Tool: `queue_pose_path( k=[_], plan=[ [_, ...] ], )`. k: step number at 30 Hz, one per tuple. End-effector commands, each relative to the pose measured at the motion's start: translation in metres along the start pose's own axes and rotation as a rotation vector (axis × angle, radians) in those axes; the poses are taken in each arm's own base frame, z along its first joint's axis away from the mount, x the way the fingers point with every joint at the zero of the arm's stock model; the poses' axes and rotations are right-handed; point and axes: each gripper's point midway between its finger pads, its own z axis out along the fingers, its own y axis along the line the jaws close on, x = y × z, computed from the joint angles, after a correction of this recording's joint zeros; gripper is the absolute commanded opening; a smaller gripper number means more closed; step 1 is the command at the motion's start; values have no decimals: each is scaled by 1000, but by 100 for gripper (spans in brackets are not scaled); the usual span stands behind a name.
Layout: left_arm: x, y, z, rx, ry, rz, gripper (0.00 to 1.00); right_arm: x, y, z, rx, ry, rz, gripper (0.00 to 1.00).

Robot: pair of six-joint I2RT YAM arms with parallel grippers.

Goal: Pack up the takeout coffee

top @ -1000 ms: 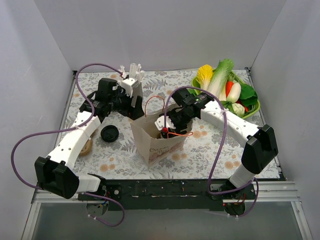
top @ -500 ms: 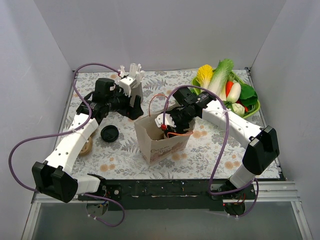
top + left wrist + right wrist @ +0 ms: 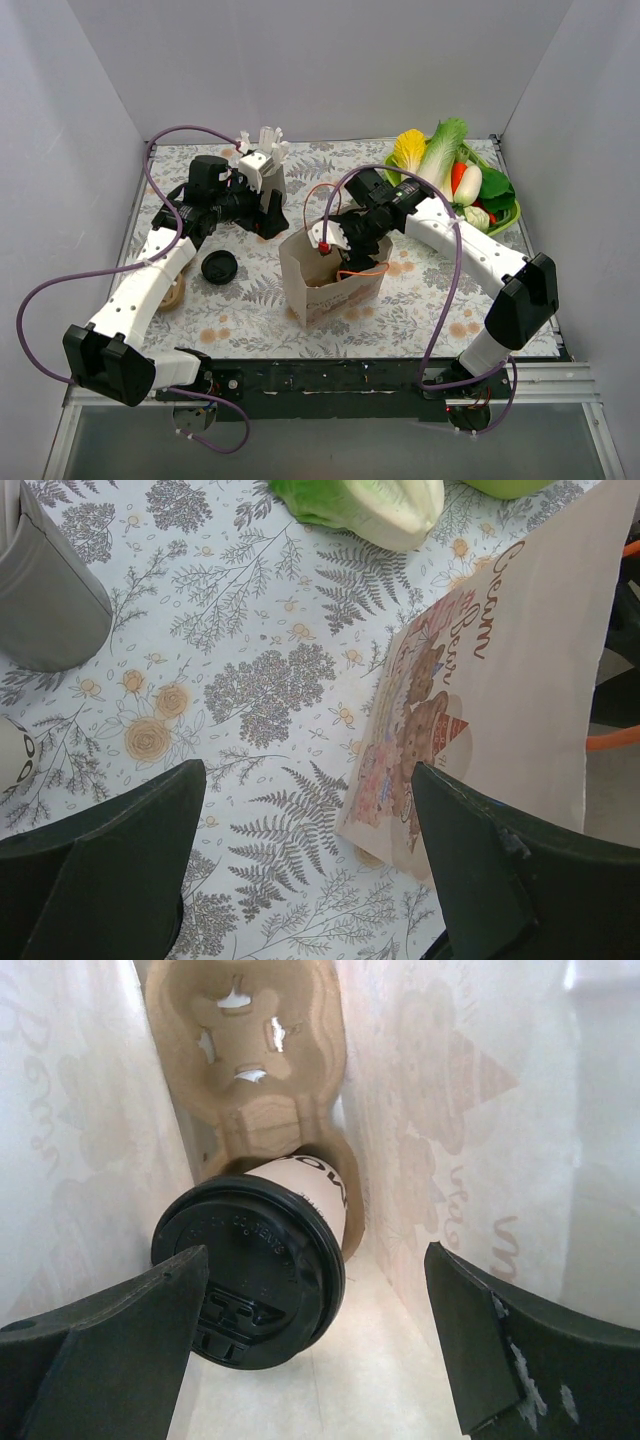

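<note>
The takeout coffee (image 3: 250,1285), a cream cup with a black lid, stands tilted in a brown cardboard carrier (image 3: 245,1080) at the bottom of the paper bag (image 3: 480,1110). My right gripper (image 3: 315,1350) is inside the bag, open, with its fingers on either side of the cup and above it. In the top view the right gripper (image 3: 335,240) is at the mouth of the bag (image 3: 325,290) and the cup is hidden. My left gripper (image 3: 272,218) is open and empty just behind the bag's left side. In the left wrist view the left gripper (image 3: 310,870) is over the tablecloth beside the printed bag (image 3: 500,680).
A loose black lid (image 3: 218,267) lies left of the bag. A grey holder (image 3: 268,170) with white cutlery stands at the back. A green basket of vegetables (image 3: 455,185) sits at the back right. A brown object (image 3: 172,292) lies under the left arm.
The bag has shifted and now stands narrower and more upright. My left gripper has barely moved. My right gripper has moved slightly up and back at the bag's mouth.
</note>
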Motion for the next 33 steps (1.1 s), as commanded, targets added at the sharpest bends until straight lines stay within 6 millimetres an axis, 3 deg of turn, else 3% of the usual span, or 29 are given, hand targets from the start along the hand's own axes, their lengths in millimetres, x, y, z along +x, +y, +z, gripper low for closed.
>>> queue_pose_path(
  k=[1, 15, 23, 30, 33],
  plan=[
    [-17, -8, -14, 16, -69, 27, 85, -20, -7, -22, 57, -32, -8, 96],
    [-15, -9, -11, 27, -71, 26, 85, -34, -12, -37, 99, -40, -19, 96],
    [-8, -13, -10, 49, -65, 19, 85, -46, -14, -60, 167, -48, -24, 96],
    [6, -16, -5, 72, -36, 9, 85, -45, 15, -73, 227, -31, -120, 95],
    [9, -16, -2, 85, -24, 11, 85, -39, 34, -65, 217, -2, -174, 95]
  ],
)
